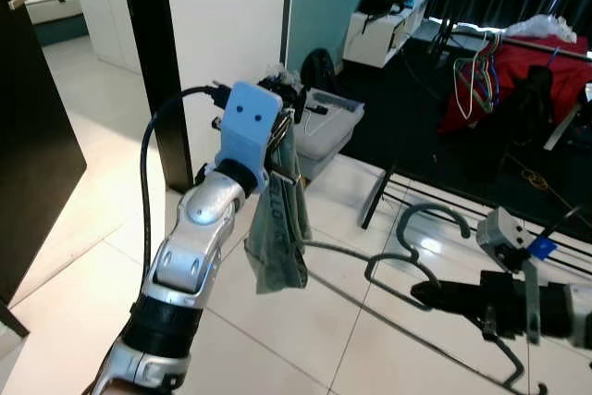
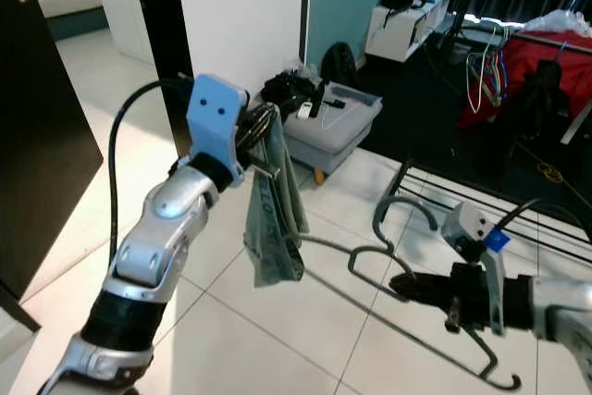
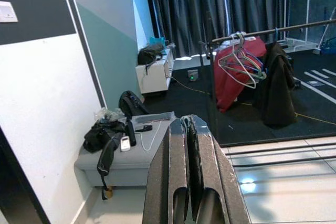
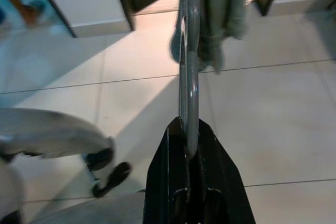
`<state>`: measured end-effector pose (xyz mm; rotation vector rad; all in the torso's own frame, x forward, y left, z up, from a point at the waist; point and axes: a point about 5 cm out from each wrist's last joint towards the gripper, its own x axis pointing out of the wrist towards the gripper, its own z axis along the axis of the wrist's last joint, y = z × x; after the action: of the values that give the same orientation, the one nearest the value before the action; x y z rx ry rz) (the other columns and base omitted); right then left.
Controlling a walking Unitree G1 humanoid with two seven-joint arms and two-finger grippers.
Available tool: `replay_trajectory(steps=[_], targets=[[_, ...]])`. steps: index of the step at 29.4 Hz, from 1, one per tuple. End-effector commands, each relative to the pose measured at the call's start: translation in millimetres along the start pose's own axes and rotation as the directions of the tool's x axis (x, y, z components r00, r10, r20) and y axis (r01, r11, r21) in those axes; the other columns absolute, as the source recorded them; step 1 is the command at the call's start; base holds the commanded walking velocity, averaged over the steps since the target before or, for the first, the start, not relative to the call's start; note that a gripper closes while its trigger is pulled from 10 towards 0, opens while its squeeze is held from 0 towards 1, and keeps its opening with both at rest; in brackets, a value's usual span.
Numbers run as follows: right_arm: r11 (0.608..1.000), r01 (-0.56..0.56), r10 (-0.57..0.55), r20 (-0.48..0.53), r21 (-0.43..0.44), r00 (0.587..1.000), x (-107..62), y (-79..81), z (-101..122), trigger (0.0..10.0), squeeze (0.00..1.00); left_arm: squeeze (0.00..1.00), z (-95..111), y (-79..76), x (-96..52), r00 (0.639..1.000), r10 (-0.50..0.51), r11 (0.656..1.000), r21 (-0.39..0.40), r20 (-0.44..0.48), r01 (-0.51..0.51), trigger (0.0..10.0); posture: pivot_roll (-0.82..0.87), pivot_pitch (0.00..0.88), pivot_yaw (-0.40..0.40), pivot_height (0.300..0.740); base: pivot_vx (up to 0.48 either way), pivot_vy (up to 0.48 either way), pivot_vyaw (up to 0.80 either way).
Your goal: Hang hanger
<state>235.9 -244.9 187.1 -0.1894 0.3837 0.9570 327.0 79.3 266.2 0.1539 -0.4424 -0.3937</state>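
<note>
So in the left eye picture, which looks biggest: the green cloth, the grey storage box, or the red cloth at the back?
1. green cloth, though it hangs nearest the camera
2. red cloth
3. grey storage box, close to the red cloth, so unsure

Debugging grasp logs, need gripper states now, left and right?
Left gripper: closed on the green cloth.
Right gripper: closed on the hanger's middle part.

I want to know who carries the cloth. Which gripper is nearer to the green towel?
Left. The left gripper is shut on the towel's top end. The right gripper grips the hanger's middle part, off to the towel's side.
</note>
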Motion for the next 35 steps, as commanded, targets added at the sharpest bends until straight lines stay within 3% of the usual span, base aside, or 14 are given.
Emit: replay_trajectory(steps=[1, 9, 12, 13, 15, 18, 20, 24, 27, 29, 35], targets=[[0.999, 0.041, -0.041, 0.001, -0.027, 0.999, 6.3, -3.5, 0, 10.0, 0.00, 0.00, 5, -1.9, 2.2, 1.000, -0.012, 1.000, 0.002, 0.015, 0.012, 10.0, -0.03, 0.042, -0.056, 0.740, 0.000, 0.000, 0.00], [1.000, -0.024, 0.024, 0.013, -0.012, 1.000, 10.5, 4.8, -2, 10.0, 0.00, 0.00, -2, 1.3, 1.1, 1.000, 0.001, 1.000, 0.030, -0.016, 0.000, 10.0, -0.03, 0.035, -0.058, 0.740, 0.000, 0.000, 0.00], [0.999, 0.014, -0.015, 0.055, 0.030, 0.998, 12.4, 1.7, -4, 10.0, 0.00, 0.00, -20, 11.6, -1.9, 0.992, 0.072, 0.996, 0.057, -0.108, -0.066, 10.0, -0.03, 0.033, -0.060, 0.740, 0.000, 0.000, 0.00], [0.998, 0.038, -0.040, 0.054, 0.049, 0.998, 15.2, 0.3, -9, 10.0, 0.00, 0.00, -37, 20.0, -6.9, 0.971, 0.137, 0.989, 0.077, -0.194, -0.124, 10.0, -0.04, 0.030, -0.061, 0.740, 0.000, 0.000, -0.80], [0.998, 0.038, -0.040, 0.054, 0.049, 0.998, 15.2, 0.3, -9, 10.0, 0.00, 0.00, -37, 20.0, -6.9, 0.971, 0.137, 0.989, 0.077, -0.194, -0.124, 10.0, -0.04, 0.030, -0.061, 0.740, 0.000, 0.000, -0.80], [0.991, 0.078, -0.086, 0.079, 0.105, 0.993, 25.5, 0.3, -21, 10.0, 0.00, 0.00, -76, 43.2, -34.6, 0.874, 0.293, 0.954, 0.059, -0.388, -0.294, 10.0, -0.03, 0.033, -0.057, 0.740, 0.000, 0.000, -0.79], [0.990, 0.072, -0.084, 0.101, 0.121, 0.991, 27.4, 1.3, -21, 10.0, 0.00, 0.00, -80, 47.9, -40.6, 0.859, 0.316, 0.945, 0.052, -0.403, -0.324, 10.0, -0.03, 0.033, -0.058, 0.740, 0.000, 0.000, -0.79], [0.989, 0.044, -0.066, 0.152, 0.144, 0.986, 29.3, 3.3, -16, 10.0, 0.00, 0.00, -75, 57.2, -43.9, 0.856, 0.350, 0.930, 0.035, -0.381, -0.365, 10.0, -0.03, 0.037, -0.060, 0.740, 0.000, 0.000, -0.79], [0.988, 0.056, -0.079, 0.164, 0.143, 0.983, 33.2, 1.3, -13, 10.0, 0.00, 0.00, -62, 65.3, -38.6, 0.876, 0.370, 0.923, 0.014, -0.308, -0.385, 10.0, -0.03, 0.040, -0.063, 0.740, 0.000, 0.000, -0.79], [0.986, 0.075, -0.102, 0.182, 0.146, 0.978, 41.2, 0.9, -10, 10.0, 0.00, 0.00, -50, 69.1, -32.6, 0.892, 0.383, 0.919, 0.005, -0.239, -0.393, 10.0, -0.04, 0.043, -0.061, 0.740, 0.000, 0.000, -0.79], [0.987, 0.113, -0.134, 0.191, 0.117, 0.972, 61.7, 4.4, -8, 10.0, 0.00, 0.00, -38, 71.7, -27.4, 0.889, 0.418, 0.904, -0.010, -0.184, -0.427, 10.0, -0.04, 0.046, -0.057, 0.740, 0.000, 0.000, -0.53]])
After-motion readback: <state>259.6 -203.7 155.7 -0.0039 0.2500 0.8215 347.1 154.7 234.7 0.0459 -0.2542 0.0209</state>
